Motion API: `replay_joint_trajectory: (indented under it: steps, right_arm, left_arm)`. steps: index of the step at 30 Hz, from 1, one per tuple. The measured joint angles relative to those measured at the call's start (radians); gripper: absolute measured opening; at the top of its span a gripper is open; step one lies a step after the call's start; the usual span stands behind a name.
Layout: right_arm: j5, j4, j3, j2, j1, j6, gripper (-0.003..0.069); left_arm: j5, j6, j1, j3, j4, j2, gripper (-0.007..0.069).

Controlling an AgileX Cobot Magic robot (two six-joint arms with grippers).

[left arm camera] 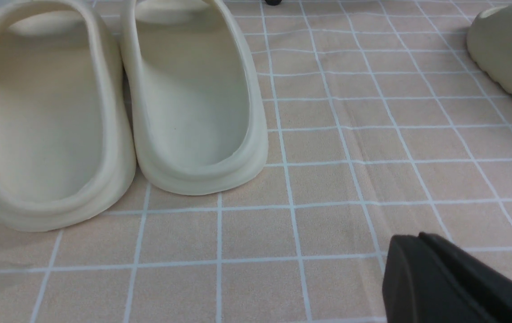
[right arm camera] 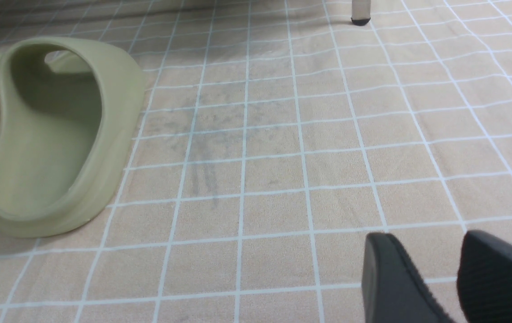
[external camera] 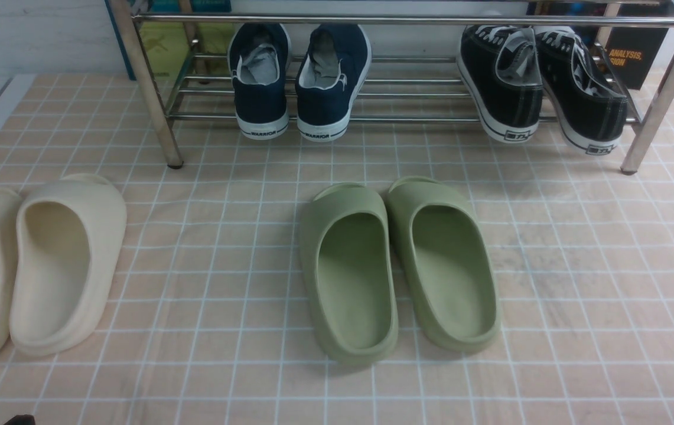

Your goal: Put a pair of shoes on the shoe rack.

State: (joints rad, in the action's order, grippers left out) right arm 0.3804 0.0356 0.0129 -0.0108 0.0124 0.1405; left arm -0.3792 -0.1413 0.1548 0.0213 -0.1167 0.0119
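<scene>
The pair of shoes, two navy slip-ons with white soles, stands on the lower bars of the chrome shoe rack (external camera: 407,94), heels toward me: the left shoe (external camera: 260,82) and the right shoe (external camera: 331,79) side by side. My left gripper (left arm camera: 413,240) hovers low over the tiled mat near the cream slides, its black fingers pressed together with nothing between them. My right gripper (right arm camera: 424,242) hangs over bare mat to the right of the green slides, with a clear gap between its fingers and nothing in it. Neither gripper is near the rack.
Two black lace-up sneakers (external camera: 508,82) rest on the rack's right part. Green slides (external camera: 348,271) lie mid-mat, the nearer one (right arm camera: 58,134) beside my right gripper. Cream slides (external camera: 65,265) (left arm camera: 193,103) lie at the left. Rack legs (external camera: 147,82) (right arm camera: 360,13) stand on the mat.
</scene>
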Motion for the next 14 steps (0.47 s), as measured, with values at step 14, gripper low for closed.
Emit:
replay_joint_trajectory:
  steps: [14]
  right_arm:
    - [0.000,0.000,0.000,0.000,0.000,0.000,0.0238]
  left_arm:
    - [-0.003,-0.075,0.000,0.000,-0.063,0.000,0.0002]
